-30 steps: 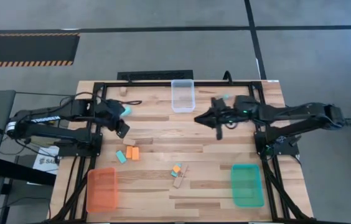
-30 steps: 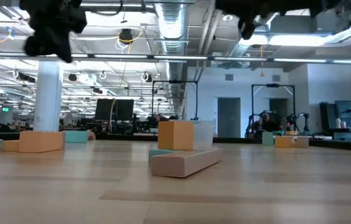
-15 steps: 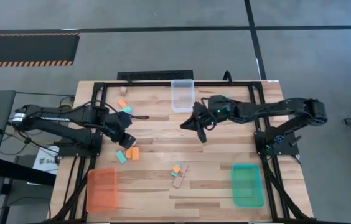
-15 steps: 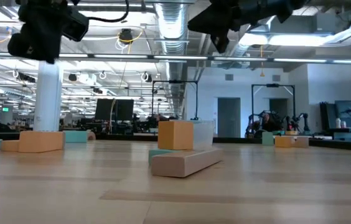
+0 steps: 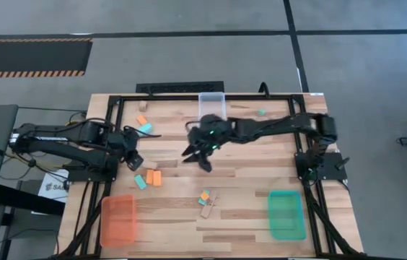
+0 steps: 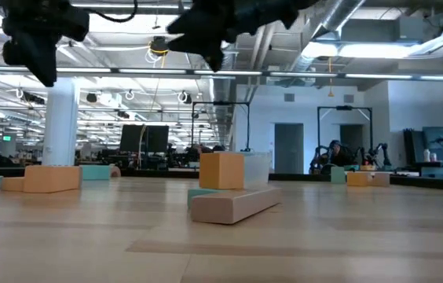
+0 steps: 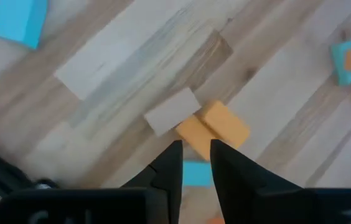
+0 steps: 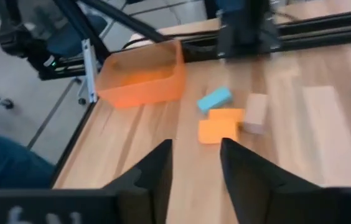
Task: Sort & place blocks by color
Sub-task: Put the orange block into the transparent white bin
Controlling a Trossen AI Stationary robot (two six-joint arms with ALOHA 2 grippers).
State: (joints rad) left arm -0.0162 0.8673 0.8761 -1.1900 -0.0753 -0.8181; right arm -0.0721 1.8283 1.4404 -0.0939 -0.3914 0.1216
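The left gripper (image 5: 134,160) hung over the table's left half, its fingers (image 7: 170,168) a narrow gap apart with nothing between them; in the left wrist view the two orange blocks (image 7: 213,129) and the tan block (image 7: 171,110) touching them lay just past the fingertips, with a teal block (image 7: 195,173) showing partly behind the fingers. From above, that same cluster (image 5: 151,175) sat just beside and slightly nearer the table's front than the left gripper, the orange pair side by side and the teal block (image 5: 140,181) next to them. The right arm reached far across the table from its base on the right, stretched low and long past the clear tray (image 5: 211,105), so that the right gripper (image 5: 197,152) stood near mid-table, its fingers (image 8: 155,169) clearly apart and empty. The right wrist view looked over the cluster toward the orange tray (image 8: 142,73) at the table's corner, which the left wrist view did not show. The high view took in the teal tray (image 5: 286,214), the scattered blocks near the back edge (image 5: 143,125), and the small pile (image 5: 206,201) toward the front. The low view showed that pile as an orange block on a teal block behind a long tan block (image 6: 234,204), with both grippers well above the tabletop.
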